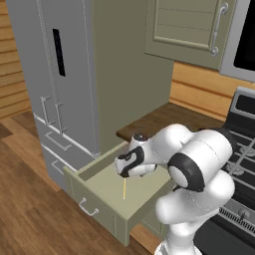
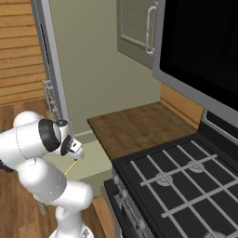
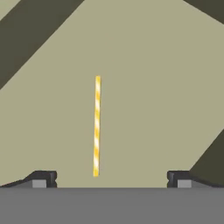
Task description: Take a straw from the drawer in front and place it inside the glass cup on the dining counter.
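- Brown wood planks cover the kitchen floor (image 1: 25, 209), and wood boards line the wall at the far left.
- Standing on the left is a tall grey fridge (image 1: 55, 74) with long handles and grey drawers low down.
- Next to the fridge is a plain sage-green side wall (image 1: 124, 64), and a sage-green cupboard door with a silver handle (image 1: 191, 22) hangs up high.
- Below that, the wide sage-green drawer with a small silver bar handle (image 1: 107, 191) is pulled open, and you can see its flat pale floor.
- The thin pale yellow straw (image 1: 124, 189) lies flat on the drawer floor, near the middle, with bare floor all around it.
- The white robot arm with dark joints (image 1: 194, 164) bends over the open drawer from the right.
- Its two-finger gripper (image 3: 108, 178) hangs over the straw and points down into the drawer.
- In the hand view the two dark finger tips (image 3: 43, 178) are spread wide apart, one on each side of the straw's near end, and they hold nothing.
- The straw (image 3: 96, 126) has white and yellow stripes in that view, and it is not touching either finger tip.
- Behind the drawer is a small dark brown wood countertop (image 2: 135, 128).
- On the right is a black stove with grey grates (image 2: 186, 181), and above it hangs a black oven with a grey frame (image 2: 204, 51).
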